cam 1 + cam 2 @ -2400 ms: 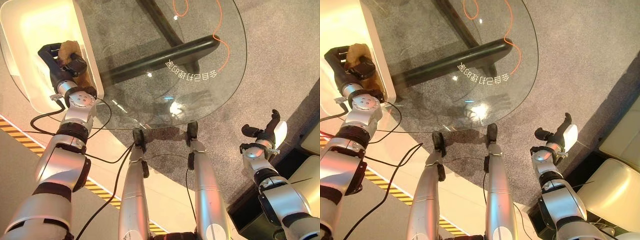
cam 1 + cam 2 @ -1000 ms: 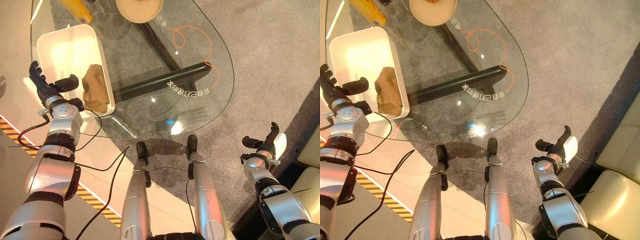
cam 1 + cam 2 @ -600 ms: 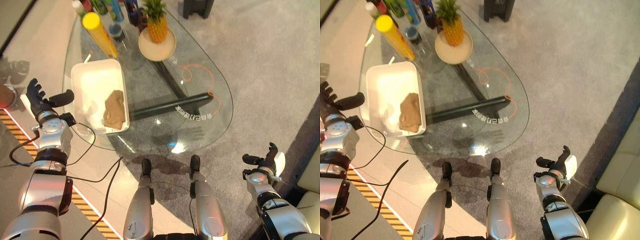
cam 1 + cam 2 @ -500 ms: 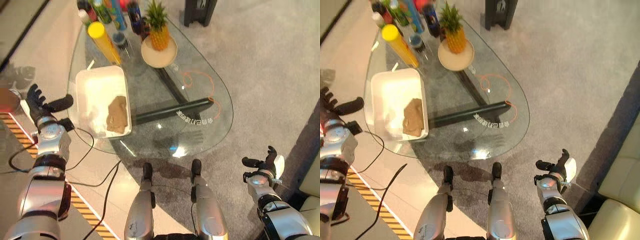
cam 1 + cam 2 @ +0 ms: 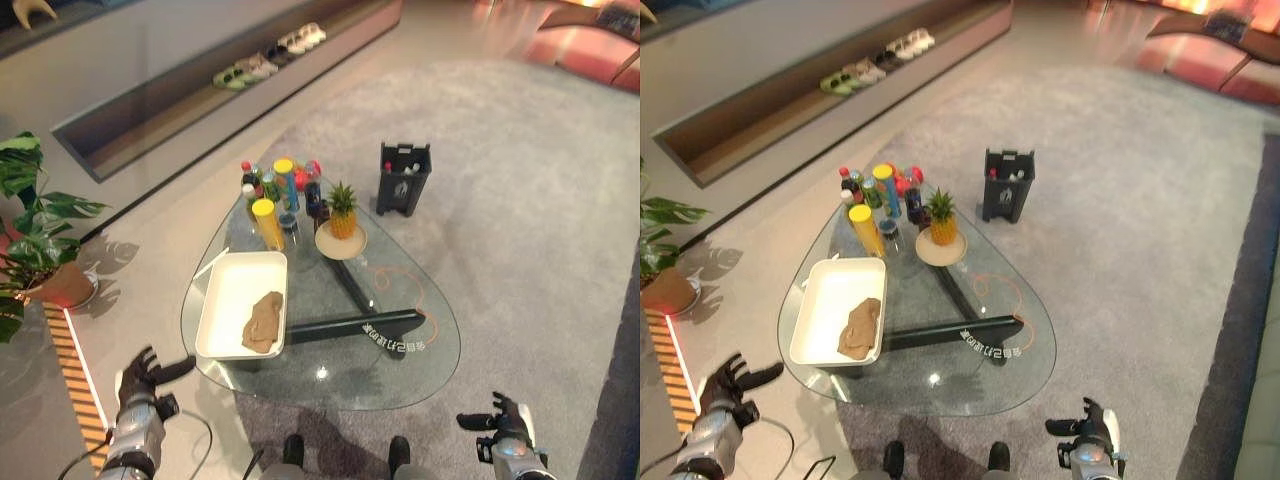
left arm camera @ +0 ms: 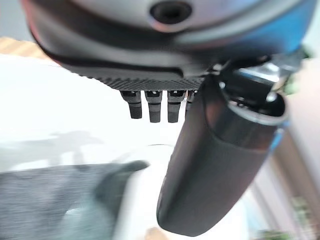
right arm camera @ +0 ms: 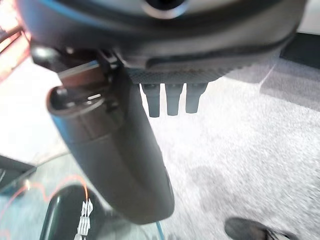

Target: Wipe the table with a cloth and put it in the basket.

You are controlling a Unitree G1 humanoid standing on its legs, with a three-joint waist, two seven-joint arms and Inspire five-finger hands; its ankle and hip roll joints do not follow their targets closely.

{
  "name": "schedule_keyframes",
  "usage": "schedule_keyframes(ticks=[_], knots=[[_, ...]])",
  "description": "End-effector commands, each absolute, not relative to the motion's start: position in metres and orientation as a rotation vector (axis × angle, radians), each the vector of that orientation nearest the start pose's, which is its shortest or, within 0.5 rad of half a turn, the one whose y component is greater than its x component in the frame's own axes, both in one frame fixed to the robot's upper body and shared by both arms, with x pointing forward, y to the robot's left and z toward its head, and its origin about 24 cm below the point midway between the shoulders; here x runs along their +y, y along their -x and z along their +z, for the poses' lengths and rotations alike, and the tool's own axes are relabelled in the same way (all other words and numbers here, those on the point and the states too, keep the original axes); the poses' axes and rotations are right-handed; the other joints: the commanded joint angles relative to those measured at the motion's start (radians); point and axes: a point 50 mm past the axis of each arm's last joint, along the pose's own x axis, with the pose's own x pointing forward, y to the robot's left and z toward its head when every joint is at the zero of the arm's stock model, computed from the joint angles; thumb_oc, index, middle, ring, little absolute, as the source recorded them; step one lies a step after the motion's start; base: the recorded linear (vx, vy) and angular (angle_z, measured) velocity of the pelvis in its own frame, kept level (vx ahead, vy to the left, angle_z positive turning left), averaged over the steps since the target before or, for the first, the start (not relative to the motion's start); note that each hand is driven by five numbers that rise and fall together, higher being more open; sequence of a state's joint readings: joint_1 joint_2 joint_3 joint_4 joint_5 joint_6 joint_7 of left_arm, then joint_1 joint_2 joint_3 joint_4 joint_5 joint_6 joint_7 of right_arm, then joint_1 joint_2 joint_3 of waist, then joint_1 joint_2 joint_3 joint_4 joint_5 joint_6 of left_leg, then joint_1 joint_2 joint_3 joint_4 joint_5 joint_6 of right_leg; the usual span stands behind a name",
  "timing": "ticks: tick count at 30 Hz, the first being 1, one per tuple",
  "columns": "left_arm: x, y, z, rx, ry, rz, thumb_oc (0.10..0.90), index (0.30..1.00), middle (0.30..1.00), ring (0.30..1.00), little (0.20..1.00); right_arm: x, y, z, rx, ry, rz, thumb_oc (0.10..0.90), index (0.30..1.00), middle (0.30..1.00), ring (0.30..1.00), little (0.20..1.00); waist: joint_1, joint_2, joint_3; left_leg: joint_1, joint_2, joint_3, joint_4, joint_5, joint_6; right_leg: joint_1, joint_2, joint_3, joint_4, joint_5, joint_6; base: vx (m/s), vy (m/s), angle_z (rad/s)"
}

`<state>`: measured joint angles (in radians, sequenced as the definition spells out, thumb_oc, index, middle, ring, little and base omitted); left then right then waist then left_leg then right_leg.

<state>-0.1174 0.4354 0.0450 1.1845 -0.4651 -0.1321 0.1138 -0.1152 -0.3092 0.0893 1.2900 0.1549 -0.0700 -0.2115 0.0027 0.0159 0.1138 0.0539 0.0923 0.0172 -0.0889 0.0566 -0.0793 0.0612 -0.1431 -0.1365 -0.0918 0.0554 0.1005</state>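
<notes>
The brown cloth [image 5: 265, 322] lies crumpled inside the white basket [image 5: 228, 305], against its wall nearest the table's middle. The basket stands on the left part of the glass table [image 5: 345, 378]. My left hand [image 5: 143, 379] hangs open over the floor, right by the table's near left edge and apart from the basket. Its straight fingers [image 6: 152, 107] and thumb [image 6: 215, 170] hold nothing. My right hand [image 5: 498, 420] is open over the grey carpet by the table's near right edge, its fingers [image 7: 172, 102] straight and bare.
Several bottles and a yellow can [image 5: 267, 222] crowd the table's far end beside a pineapple on a plate [image 5: 342, 222]. A black caddy [image 5: 404, 178] stands on the carpet beyond. A potted plant [image 5: 40, 250] is at the left, shoes [image 5: 262, 62] on a far ledge.
My left hand let go of the cloth in the basket, opened and drew back off the table. The camera has pulled far back and up, so the whole picture has shifted.
</notes>
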Motion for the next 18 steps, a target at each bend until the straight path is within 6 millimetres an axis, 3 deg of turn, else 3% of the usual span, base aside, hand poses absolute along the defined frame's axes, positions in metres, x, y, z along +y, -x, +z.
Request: schedule_keyframes(ticks=[1,9,18], knots=[[0.318,-0.163,-0.104,0.848,-0.190,0.456,0.800,0.900,0.900,0.900,0.900,-0.281,-0.113,-0.144,1.199,0.294,-0.291,0.800,0.900,0.900,0.900,0.900,0.019,0.014,-0.026,-0.001,-0.054,-0.007,0.007,-0.030,0.030,0.012,0.017,-0.030,0.075,-0.054,-0.012,0.08,0.012,0.03],[0.284,-0.118,-0.140,1.129,-0.271,0.242,0.800,0.900,0.900,0.900,0.900,-0.272,-0.090,-0.154,1.374,0.281,-0.171,0.800,0.900,0.900,0.900,0.900,0.024,0.012,-0.049,0.036,-0.045,0.005,0.003,-0.039,0.030,0.048,0.017,-0.042,0.057,-0.052,-0.010,0.03,0.005,0.01],[0.263,-0.102,-0.153,1.257,-0.312,0.097,0.800,0.900,0.900,0.900,0.900,-0.262,-0.089,-0.157,1.413,0.327,-0.076,0.800,0.900,0.900,0.900,0.900,0.022,0.005,-0.054,0.058,-0.039,0.010,0.003,-0.047,0.032,0.065,0.019,-0.041,0.055,-0.052,-0.009,0.01,-0.001,0.00]])
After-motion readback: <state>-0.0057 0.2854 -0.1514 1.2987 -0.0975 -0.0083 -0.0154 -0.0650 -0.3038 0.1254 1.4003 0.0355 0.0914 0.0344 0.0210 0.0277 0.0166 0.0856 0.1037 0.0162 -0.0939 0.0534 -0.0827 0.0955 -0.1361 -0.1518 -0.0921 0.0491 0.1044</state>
